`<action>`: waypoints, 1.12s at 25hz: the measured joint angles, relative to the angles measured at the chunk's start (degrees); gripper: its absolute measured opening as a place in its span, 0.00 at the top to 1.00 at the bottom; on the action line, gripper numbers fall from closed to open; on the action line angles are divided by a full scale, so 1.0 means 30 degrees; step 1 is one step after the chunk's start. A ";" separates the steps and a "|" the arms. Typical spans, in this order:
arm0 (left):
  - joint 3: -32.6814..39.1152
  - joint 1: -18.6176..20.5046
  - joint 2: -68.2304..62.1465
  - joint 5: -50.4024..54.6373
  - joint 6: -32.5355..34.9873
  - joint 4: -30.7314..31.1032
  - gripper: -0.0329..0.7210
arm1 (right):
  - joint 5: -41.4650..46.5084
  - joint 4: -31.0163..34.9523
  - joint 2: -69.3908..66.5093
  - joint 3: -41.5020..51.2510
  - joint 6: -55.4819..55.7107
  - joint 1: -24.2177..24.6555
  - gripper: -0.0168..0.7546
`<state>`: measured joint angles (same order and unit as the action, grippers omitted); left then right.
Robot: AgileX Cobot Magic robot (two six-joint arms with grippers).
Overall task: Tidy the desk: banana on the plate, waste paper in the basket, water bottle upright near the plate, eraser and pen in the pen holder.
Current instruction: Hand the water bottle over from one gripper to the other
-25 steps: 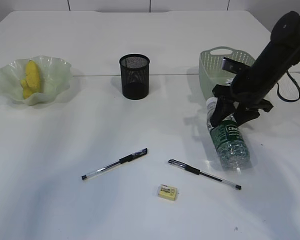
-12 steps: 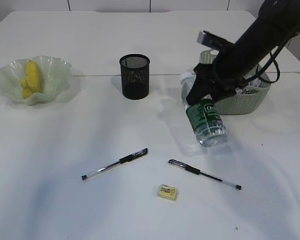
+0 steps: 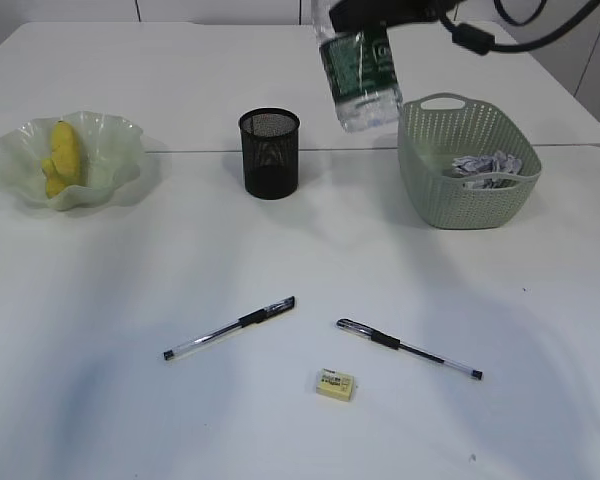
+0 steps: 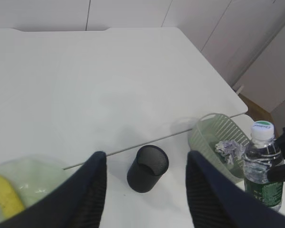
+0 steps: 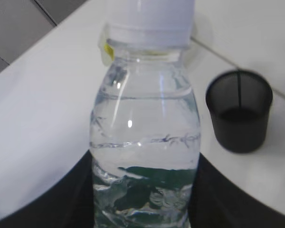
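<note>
Carrying the water bottle [image 3: 356,75] clenched in the right claw [image 5: 142,199], the arm next needs to stand it beside the plate [image 3: 115,150].

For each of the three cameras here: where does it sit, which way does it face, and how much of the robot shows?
Exterior: in front of the desk, slanting down; the right arm holds the water bottle at the top edge.
Left wrist: high up, facing down across the pen holder and basket; its own dark open fingers frame the bottom.
Right wrist: close behind the bottle, facing down; fingers flank the bottle.
All three share the bottle and pen holder.
</note>
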<state>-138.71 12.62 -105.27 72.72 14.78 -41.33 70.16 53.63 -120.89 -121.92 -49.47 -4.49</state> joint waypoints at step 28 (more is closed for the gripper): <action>0.0101 -0.0388 0.0008 0.0000 0.0845 -0.4055 0.46 | 0.0614 1.1783 0.0442 -0.3862 -0.2134 -0.0029 0.50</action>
<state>-138.41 11.45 -105.24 72.72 17.32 -53.50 72.01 88.98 -119.56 -133.51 -55.87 -4.58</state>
